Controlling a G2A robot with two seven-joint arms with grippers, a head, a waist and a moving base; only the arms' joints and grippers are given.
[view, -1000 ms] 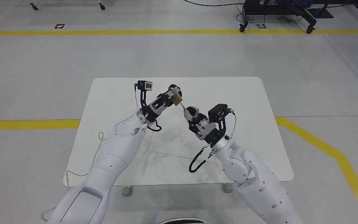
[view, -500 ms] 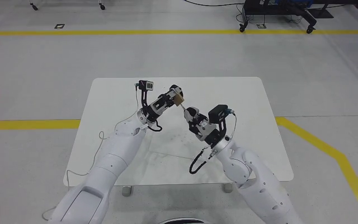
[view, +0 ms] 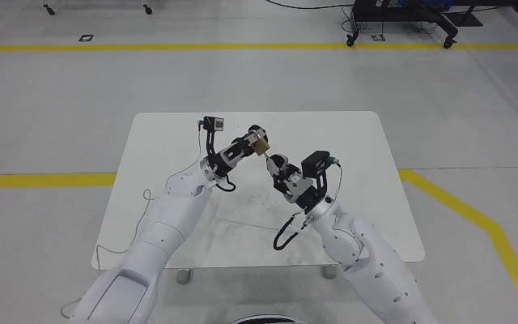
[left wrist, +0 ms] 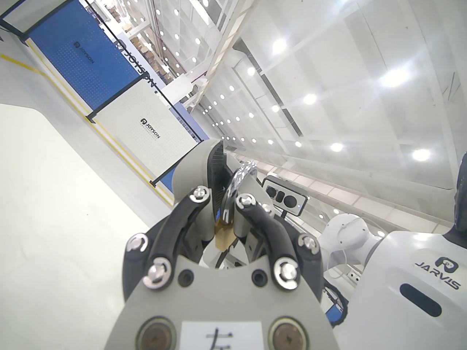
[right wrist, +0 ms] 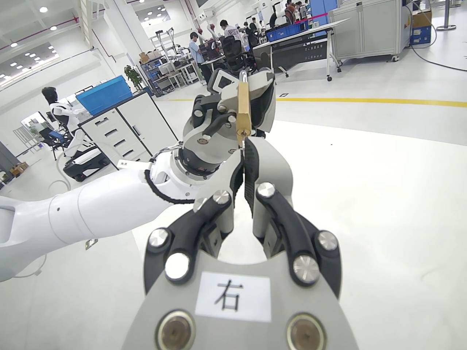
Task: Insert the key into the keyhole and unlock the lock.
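We've got the padlock (right wrist: 243, 111) clamped in the left gripper (left wrist: 230, 182), held up above the table (view: 356, 146), and the right gripper (right wrist: 245, 154) pinched shut on the key (right wrist: 239, 143), its tip already in the keyhole (right wrist: 241, 133). Looks to us like insertion's well along, turning's all left to do.

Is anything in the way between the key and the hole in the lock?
Nothing that I can see. The right gripper pinches the key, which is mostly hidden between its fingers. The key's tip is inside the keyhole in the end of the brass padlock, which the left gripper holds.
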